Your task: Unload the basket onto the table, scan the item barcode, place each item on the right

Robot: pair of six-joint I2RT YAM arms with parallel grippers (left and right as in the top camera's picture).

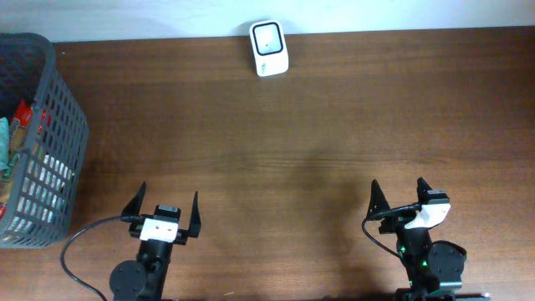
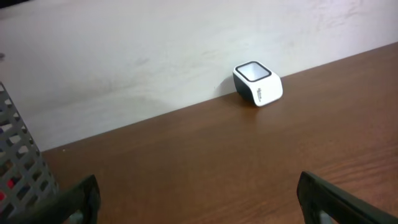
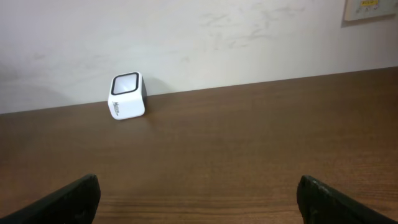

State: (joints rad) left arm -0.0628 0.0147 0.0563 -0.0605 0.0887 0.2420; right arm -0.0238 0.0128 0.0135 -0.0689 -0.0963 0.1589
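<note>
Left gripper [image 1: 167, 202] and right gripper [image 1: 399, 196] were spread wide, empty; an item [image 1: 20, 115] was probably best grabbed barcode-outward from the grey plastic mesh basket [image 1: 71, 142].

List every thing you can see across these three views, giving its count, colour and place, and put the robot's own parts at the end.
barcode scanner: one, white with a dark window, far edge of the table, near the middle
basket: one, grey mesh, left edge of the table
packaged items: several, red, green and white, inside the basket
table: one, dark brown wood
wall: one, white, behind the table
wall plate: one, cream, upper right of the right wrist view
cable: one, black, beside the left arm
left gripper: one, black fingers, near edge, open
right gripper: one, black fingers, near edge, open
</note>
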